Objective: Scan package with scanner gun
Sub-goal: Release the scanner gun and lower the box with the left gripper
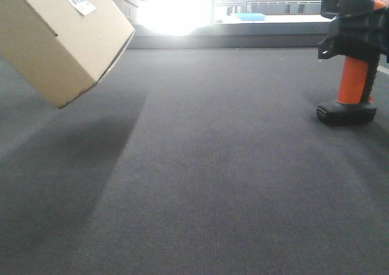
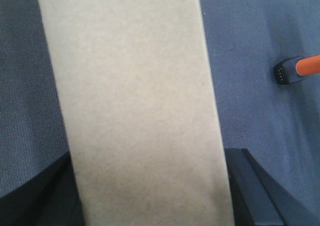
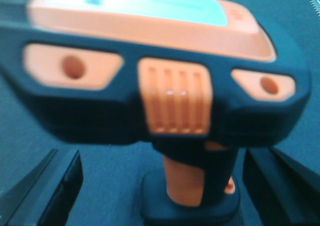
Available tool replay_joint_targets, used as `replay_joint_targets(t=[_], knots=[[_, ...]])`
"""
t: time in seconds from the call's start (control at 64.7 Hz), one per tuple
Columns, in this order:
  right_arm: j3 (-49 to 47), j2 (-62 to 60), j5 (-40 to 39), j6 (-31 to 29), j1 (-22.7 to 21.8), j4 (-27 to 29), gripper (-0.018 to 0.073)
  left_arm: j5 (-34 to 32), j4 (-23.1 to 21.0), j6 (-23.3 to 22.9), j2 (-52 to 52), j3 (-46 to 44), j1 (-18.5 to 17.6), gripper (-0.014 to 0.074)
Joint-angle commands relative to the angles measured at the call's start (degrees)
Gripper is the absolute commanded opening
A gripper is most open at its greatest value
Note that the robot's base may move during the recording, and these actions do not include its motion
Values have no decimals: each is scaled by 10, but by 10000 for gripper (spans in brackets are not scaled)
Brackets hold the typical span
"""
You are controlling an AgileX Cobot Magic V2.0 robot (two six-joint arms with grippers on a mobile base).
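Package (image 1: 58,41): plain brown cardboard box, held tilted above the dark grey woven mat (image 1: 213,184), upper left of the front view. Its white barcode label (image 1: 79,0) sits on the upward face, likely angled so a beam from the right can reach it. Left wrist view: box fills the gap between the left gripper's (image 2: 150,206) black fingers (image 2: 255,186), which flank it closely; judged closed on the box.

Scanner gun (image 1: 352,50), black head, orange handle, flat black foot, stands upright on the mat at far right, well apart from the box. Right gripper (image 3: 160,186): fingers (image 3: 47,191) spread wide either side of the handle, not touching it. Grasp not yet made; scan pending.
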Motion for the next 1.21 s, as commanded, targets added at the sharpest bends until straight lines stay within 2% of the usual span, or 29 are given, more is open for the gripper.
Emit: replay_joint_targets(t=[0.0,0.186,0.263,0.309,0.51,0.603,0.959,1.191], knots=[[-3,-25,31,-12,-2,-1,559,-2,-7,1,-9,-2,0,-111],[-3,-72,107,-13,-3,-5,553,-2,37,-1,-9,-8,0,-111],[-3,-93,129,-13,-3,-6,487,-2,77,-13,-9,-18,0,-111],[-3,-109,138,-13,-3,-7,421,-2,105,-22,-9,-28,0,-111],[-3,-176,169,-13,-3,-32,-24,-2,173,-33,-7,-63,0,-111],[-3,-211,179,-13,-3,-41,-160,-2,198,-33,2,-72,0,-111],[-3,-332,201,-13,-3,-60,-153,-2,276,-47,81,-73,0,-111],[-3,-354,225,-13,-3,-62,-153,-2,325,-47,114,-73,-7,-111]])
